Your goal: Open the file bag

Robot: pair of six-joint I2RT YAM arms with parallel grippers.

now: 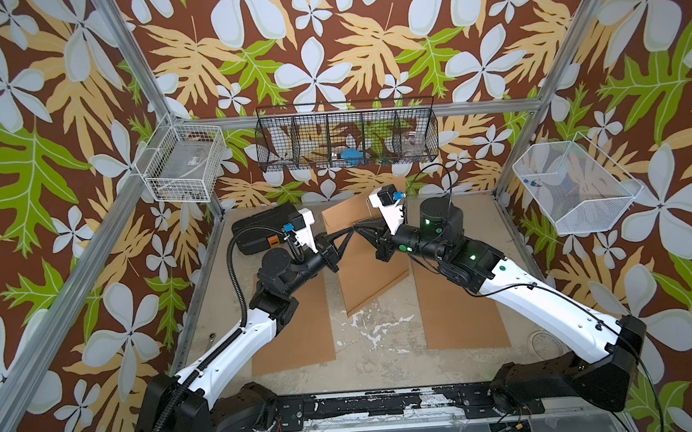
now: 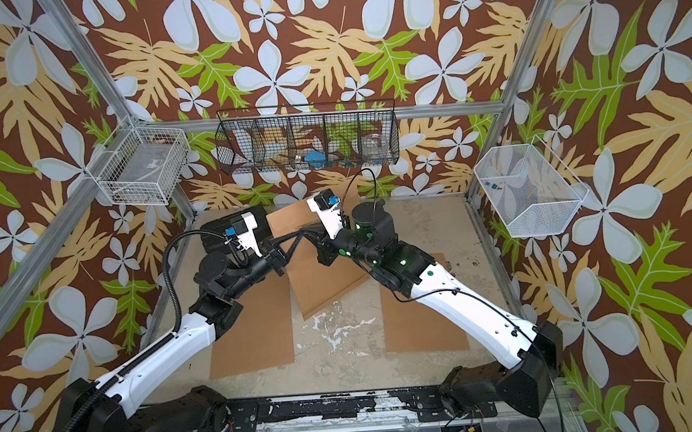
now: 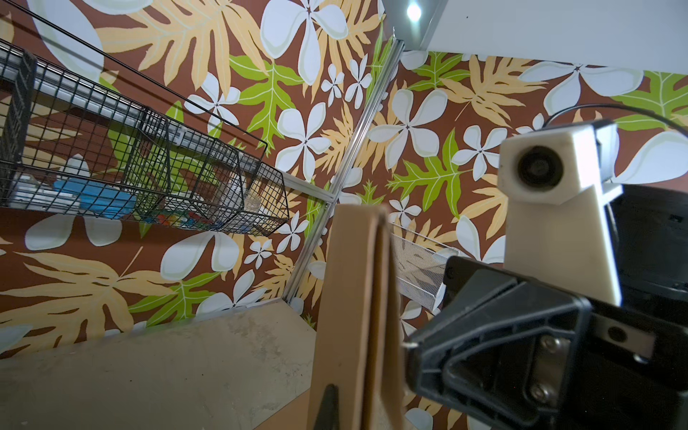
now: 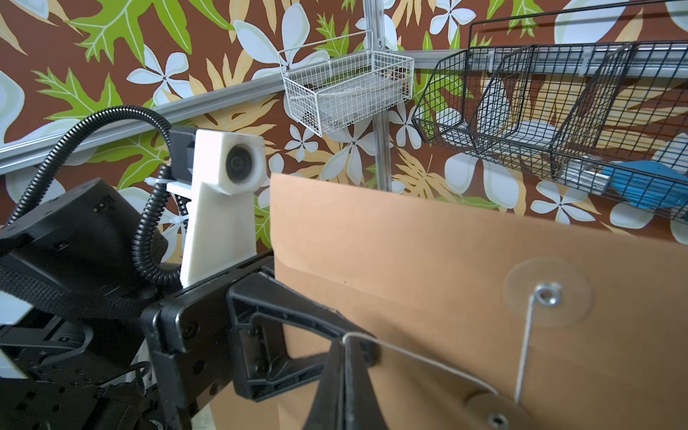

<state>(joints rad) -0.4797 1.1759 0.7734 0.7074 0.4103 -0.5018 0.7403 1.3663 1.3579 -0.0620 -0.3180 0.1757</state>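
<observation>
Both top views: high up at front, looking steeply down over whole surface [image 1: 370, 348] toward back wall w/ black wire rack [image 1: 347, 135]; near-identical pics, slight sideways offset.

L wrist: low, v. close to envelope [image 3: 357, 316], seen edge-on; tilted up toward rack, R wrist cam [image 3: 540, 171] opposite.

R wrist: close on envelope face and string [image 4: 526, 346], facing L wrist cam [image 4: 231, 163], white basket [image 4: 346, 89] behind.

Shared by wrist views: envelope, rack.

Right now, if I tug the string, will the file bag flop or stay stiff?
Probably stiff: the file bag looks flat and uncreased while tilted up. Likely light, being thin edge-on, so it may follow the pull. The thin string might snap if yanked.
</observation>
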